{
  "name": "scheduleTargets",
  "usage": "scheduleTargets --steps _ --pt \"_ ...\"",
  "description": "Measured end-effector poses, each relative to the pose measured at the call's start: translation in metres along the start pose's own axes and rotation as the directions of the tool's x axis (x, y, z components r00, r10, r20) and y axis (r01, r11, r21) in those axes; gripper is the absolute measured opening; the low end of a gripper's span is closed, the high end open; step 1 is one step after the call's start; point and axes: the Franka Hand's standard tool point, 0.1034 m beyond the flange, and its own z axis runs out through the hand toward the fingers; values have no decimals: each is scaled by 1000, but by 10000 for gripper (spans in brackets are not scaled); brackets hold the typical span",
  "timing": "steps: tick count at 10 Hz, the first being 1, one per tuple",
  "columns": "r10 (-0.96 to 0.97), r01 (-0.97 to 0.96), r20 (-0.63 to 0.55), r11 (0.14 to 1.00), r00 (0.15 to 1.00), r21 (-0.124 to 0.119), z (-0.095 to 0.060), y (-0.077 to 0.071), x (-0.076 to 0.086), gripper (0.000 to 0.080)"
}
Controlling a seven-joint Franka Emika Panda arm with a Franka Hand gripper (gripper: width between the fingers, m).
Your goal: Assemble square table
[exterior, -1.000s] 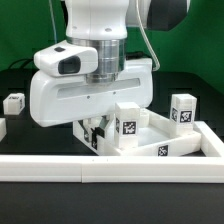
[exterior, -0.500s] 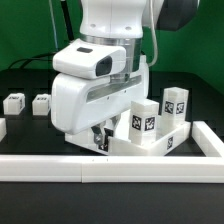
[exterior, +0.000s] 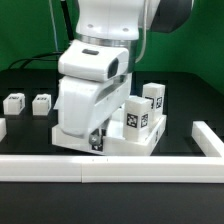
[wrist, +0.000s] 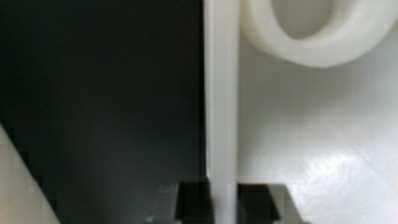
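My gripper (exterior: 97, 140) is low over the table and shut on the edge of the white square slab (exterior: 140, 140). In the wrist view the slab's thin edge (wrist: 221, 110) runs between my two dark fingers (wrist: 192, 203), and a round corner hole (wrist: 317, 30) shows beside it. My gripper (wrist: 221, 202) pinches that edge. Two tagged white legs (exterior: 135, 118) (exterior: 153, 100) stand upright on the slab. Two loose tagged legs (exterior: 14, 102) (exterior: 41, 103) lie at the exterior view's left. The arm hides much of the slab.
The long white L-shaped border rail (exterior: 110, 168) runs along the front and turns up at the exterior view's right (exterior: 210, 140). The slab sits just behind it. The table surface is black.
My gripper has turned, swinging the held slab with it. The two legs on it have moved left and closer together.
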Motion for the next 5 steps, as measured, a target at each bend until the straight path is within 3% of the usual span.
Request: scheduleTargets --steps 1,3,5 --pt "-74 74 -1 997 997 -5 -2 -1 22 54" --pt "-176 176 -7 984 984 -19 -10 4 50 54" --pt "-295 295 0 955 956 -22 -9 5 45 54"
